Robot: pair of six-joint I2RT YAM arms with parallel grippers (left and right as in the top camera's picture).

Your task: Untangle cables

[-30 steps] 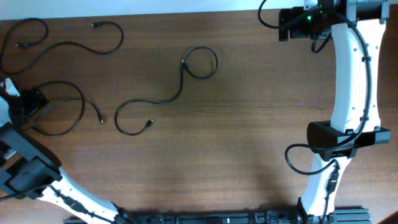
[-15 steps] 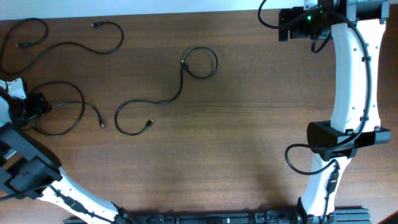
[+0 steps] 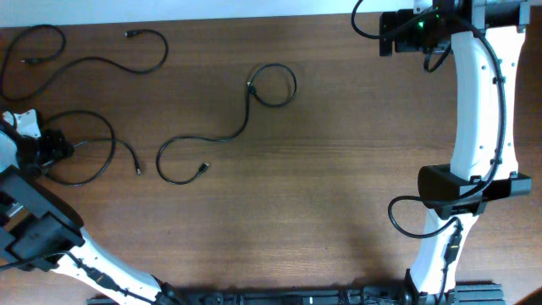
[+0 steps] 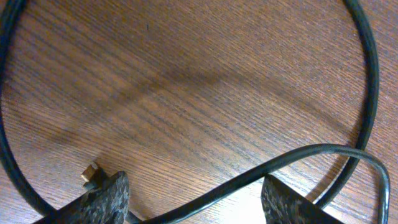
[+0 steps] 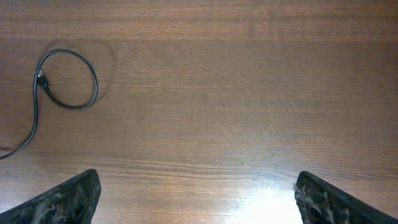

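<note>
Three cables lie apart on the table (image 3: 339, 169), none crossing another as far as the overhead shows: a far-left cable (image 3: 89, 59), a middle cable (image 3: 240, 127) with a small ring at its far end, and a left loop cable (image 3: 108, 152) at the left edge. Left gripper (image 3: 52, 146) sits on the left side of that loop, low over the wood, so the left arm is plainly the nearer one. Right gripper (image 5: 196, 180) is parked at the far right, jaws spread wide and holding nothing, well apart from every cable. In the left wrist view the fingers (image 4: 102, 199) stand apart and a strand of the loop cable crosses the gap, not pinched, so released. Key relation: that strand slants nearly along the finger-to-finger line instead of across it, so a squeeze would probably meet it lengthwise. A small plug (image 4: 92, 174) lies just beside the left finger
</note>
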